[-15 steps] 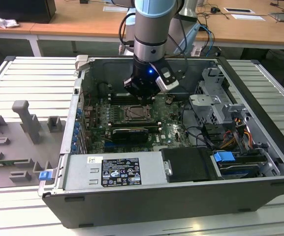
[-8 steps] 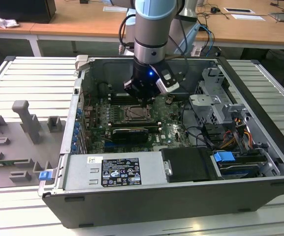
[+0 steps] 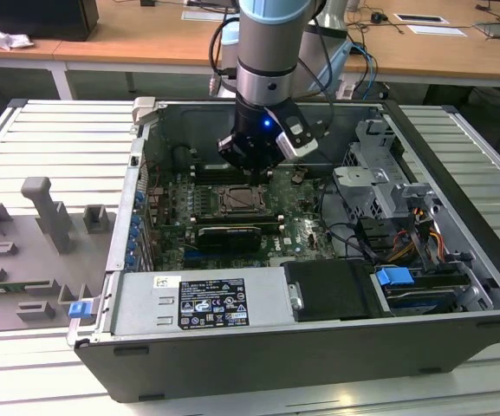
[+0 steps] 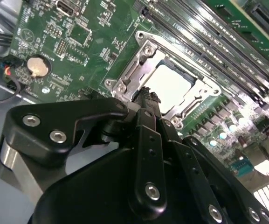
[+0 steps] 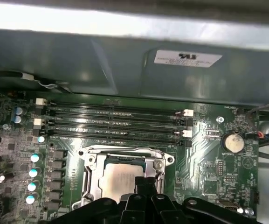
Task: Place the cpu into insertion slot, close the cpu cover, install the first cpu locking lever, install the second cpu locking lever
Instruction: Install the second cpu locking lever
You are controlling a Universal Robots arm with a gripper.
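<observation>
The cpu (image 4: 170,86) (image 5: 124,178) lies flat in the insertion slot (image 3: 237,201) on the green motherboard, its pale metal top showing. The silver cpu cover (image 4: 130,74) (image 5: 90,173) lies down around it, framing the chip. My gripper (image 3: 254,173) hangs just above the socket inside the open computer case. In both wrist views the black fingertips are pressed together, and my gripper (image 4: 146,92) (image 5: 146,183) sits at the cover's edge beside the chip. Nothing shows between the fingers. I cannot make out the locking levers.
Long black memory slots (image 5: 115,123) (image 4: 209,28) run beside the socket, and a coin battery (image 5: 231,142) sits on the board. The case wall (image 5: 125,60) rises behind them. A drive cage with cables (image 3: 379,173), a power supply (image 3: 202,299) and grey fixtures (image 3: 46,217) surround the work area.
</observation>
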